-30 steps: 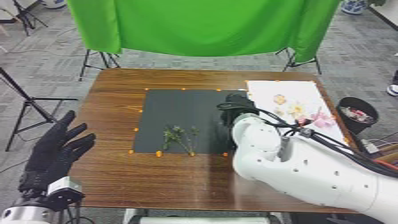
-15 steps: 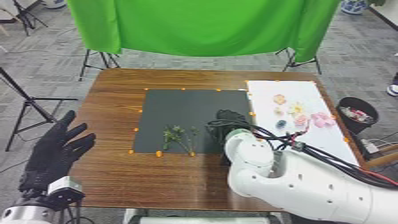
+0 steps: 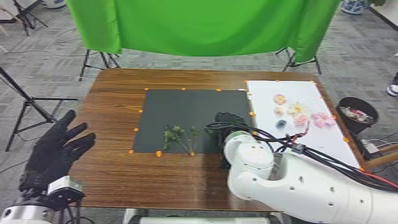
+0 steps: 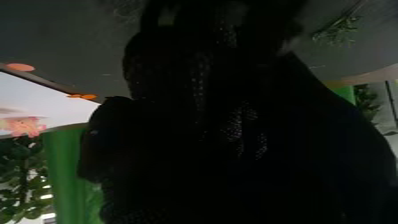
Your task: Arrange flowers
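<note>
Left to right, head view. Left hand point(image 3: 55, 150): by the near left edge of the counter point(image 3: 111, 120), fingers spread apart, nothing in them. Looks parked, no part in the job at the moment.

Dark mat point(image 3: 182, 105): green sprigs point(image 3: 182, 137) lying on it, near its front edge, stems fanned, leafy ends mostly away from the robot. No bloom seen on the visible part of the mat. I'd count the greenery as down and the flower part as to do, so early stage overall.

Right hand point(image 3: 228, 120): over the right side of the mat, between sprigs and white sheet. Nearly closed, but can't tell if it's holding anything; dark glove on dark mat, and the wrist view doesn't settle it either.

White sheet point(image 3: 266, 87), right of the mat: the loose blooms are here. Small peach one point(image 3: 279, 110), peach-orange one point(image 3: 280, 98) beyond it, dark one point(image 3: 282, 123) nearer the robot, then yellow one point(image 3: 297, 107), pink one point(image 3: 300, 120), bigger pink one point(image 3: 322, 120) furthest right. I read these as stock waiting to go onto the mat with the stems.

Left to do, my guess: blooms across one by one, set at the stem tips, then tidy spacing
</note>
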Motion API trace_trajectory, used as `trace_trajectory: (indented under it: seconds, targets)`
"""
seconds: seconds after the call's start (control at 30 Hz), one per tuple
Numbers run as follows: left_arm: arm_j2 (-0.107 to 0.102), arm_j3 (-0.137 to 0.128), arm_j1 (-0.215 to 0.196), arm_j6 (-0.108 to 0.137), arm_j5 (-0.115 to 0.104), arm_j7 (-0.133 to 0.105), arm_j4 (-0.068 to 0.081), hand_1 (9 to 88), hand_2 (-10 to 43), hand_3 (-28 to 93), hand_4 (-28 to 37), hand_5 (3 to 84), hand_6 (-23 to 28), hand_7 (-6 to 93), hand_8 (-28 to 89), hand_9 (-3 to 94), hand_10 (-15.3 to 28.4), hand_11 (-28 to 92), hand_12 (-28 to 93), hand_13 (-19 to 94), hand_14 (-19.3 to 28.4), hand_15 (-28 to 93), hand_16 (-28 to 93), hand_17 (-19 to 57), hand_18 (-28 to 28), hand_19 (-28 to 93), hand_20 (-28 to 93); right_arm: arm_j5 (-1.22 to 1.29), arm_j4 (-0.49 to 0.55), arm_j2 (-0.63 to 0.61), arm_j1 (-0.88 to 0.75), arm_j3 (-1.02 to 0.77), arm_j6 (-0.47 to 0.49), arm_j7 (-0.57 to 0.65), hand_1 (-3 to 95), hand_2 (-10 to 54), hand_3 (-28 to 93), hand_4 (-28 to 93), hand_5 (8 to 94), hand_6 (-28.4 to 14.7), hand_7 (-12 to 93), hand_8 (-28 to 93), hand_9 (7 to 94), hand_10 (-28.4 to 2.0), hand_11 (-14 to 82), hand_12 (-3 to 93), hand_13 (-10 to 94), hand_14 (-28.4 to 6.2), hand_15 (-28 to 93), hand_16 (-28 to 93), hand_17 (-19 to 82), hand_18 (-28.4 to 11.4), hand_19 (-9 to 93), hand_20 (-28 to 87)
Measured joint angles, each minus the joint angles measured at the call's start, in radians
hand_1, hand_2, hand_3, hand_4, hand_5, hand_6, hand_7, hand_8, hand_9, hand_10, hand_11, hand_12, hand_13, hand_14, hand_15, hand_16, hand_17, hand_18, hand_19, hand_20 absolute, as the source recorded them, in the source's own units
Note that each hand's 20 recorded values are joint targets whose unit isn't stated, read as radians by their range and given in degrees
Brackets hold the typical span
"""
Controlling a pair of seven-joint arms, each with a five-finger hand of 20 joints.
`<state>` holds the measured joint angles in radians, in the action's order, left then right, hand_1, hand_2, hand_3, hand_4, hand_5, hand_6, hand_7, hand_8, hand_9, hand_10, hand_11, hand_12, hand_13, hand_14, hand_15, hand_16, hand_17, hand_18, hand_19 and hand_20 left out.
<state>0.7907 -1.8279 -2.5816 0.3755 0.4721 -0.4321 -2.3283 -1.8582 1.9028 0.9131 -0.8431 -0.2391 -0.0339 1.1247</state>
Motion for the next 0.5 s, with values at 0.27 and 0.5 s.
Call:
trace_trajectory:
  seconds: [0.27,0.5]
  targets:
    - [-0.025,0.001,-0.014,0.005,-0.021,-0.032,0.0,30.8,6.8,64,-18.9,29.8,6.5,7.6,-7,25.0,17.9,22,11,20,27.7,56,-12,-6.0,28.4,57,-6,0.0,0.01,0.0,0.001,-0.004,0.014,0.012,47.8,-9.5,72,-22,75.2,-7.0,20,14,92.6,-11.5,31.1,20.7,93,-3.3,51,19,67,-10.3,93,19]
    - [-0.04,0.003,-0.019,0.005,-0.027,-0.042,0.0,30.9,6.8,64,-18.9,29.8,6.6,7.5,-7,25.1,18.0,22,11,20,27.8,56,-12,-5.9,28.4,57,-6,-0.001,0.011,-0.001,0.013,0.006,0.035,0.016,47.6,-9.5,72,-23,74.8,-7.2,20,13,92.0,-12.2,30.9,20.4,92,-4.0,51,20,66,-10.8,93,18]
